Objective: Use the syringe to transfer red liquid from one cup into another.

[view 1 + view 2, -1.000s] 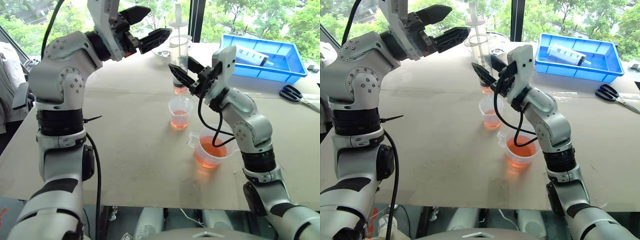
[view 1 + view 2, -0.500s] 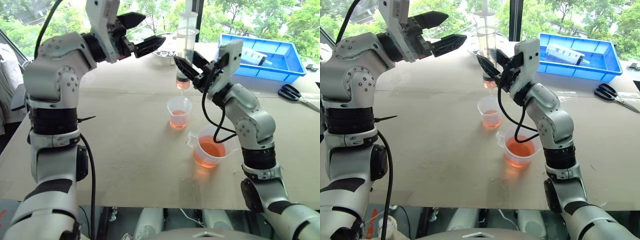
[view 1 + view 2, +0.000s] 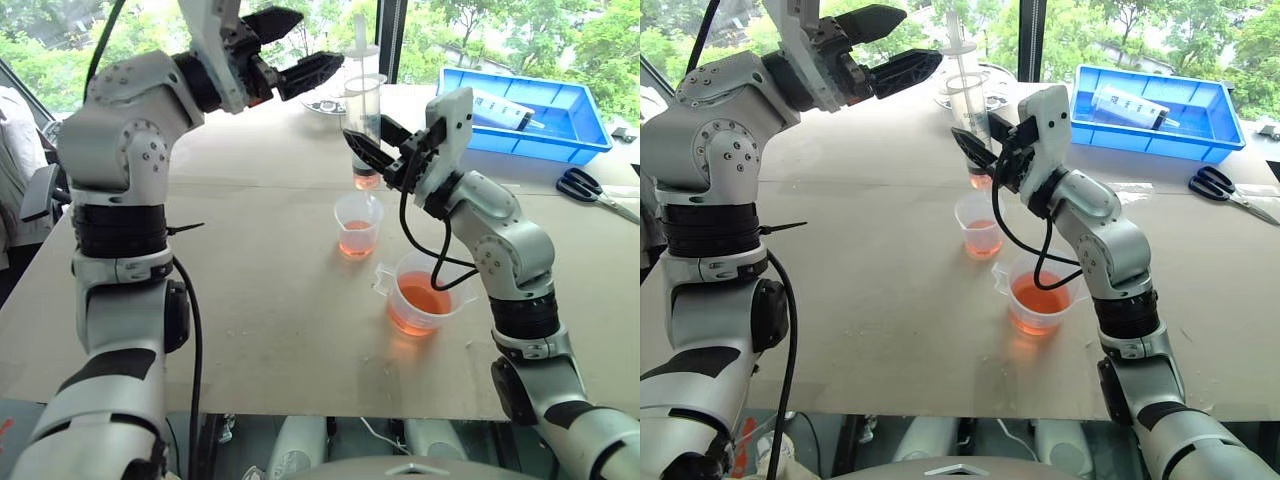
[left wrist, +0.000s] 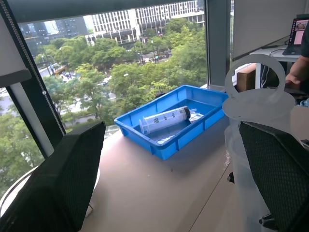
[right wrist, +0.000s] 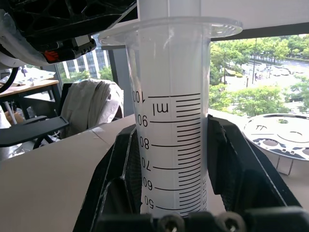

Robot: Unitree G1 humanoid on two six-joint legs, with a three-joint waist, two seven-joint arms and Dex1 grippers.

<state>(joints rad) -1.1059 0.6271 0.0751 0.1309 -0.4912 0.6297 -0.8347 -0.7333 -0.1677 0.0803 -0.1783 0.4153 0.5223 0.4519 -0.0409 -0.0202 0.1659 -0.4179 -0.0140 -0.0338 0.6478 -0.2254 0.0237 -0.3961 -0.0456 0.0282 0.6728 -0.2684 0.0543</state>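
The syringe [image 3: 362, 112] stands upright with a little red liquid [image 3: 366, 181] at its bottom. My right gripper [image 3: 367, 140] is shut on its barrel [image 5: 171, 125]. Its nozzle hangs just above the far rim of the small handleless cup [image 3: 358, 224], which holds some red liquid. The larger handled cup [image 3: 423, 294] stands nearer me, about a third full of red liquid. High at the left, my left gripper [image 3: 320, 40] is open beside the white plunger top [image 4: 258, 94], with nothing between its fingers [image 4: 63, 183].
A blue tray [image 3: 575, 135] at the back right holds a packaged syringe [image 3: 506, 108]. Scissors [image 3: 596, 190] lie at the table's right edge. A round white dish [image 3: 326, 103] sits behind the syringe. A person's arm [image 4: 297, 75] shows beyond the table.
The syringe rose a little half a second ago and is back down over the small cup. My left gripper has barely moved, still open.
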